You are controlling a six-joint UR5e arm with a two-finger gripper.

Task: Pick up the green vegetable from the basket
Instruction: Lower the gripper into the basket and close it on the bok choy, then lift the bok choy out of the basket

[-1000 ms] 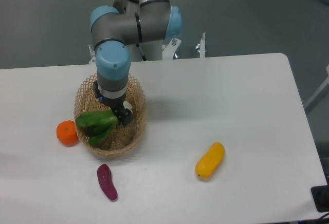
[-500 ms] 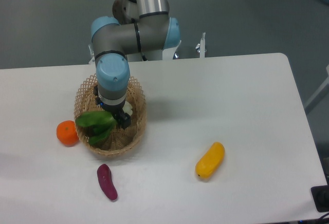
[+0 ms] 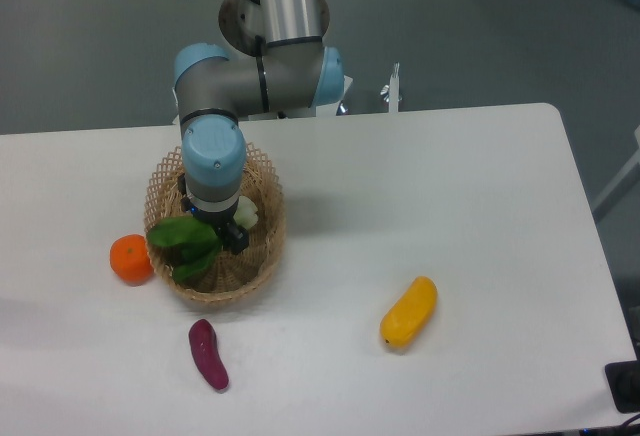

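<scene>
The gripper (image 3: 232,231) sits low in the basket (image 3: 262,261) against the green vegetable (image 3: 187,241); the arm hides its jaws, so grip unclear

No text, label, brand, number or sign reads anywhere in this view.
</scene>
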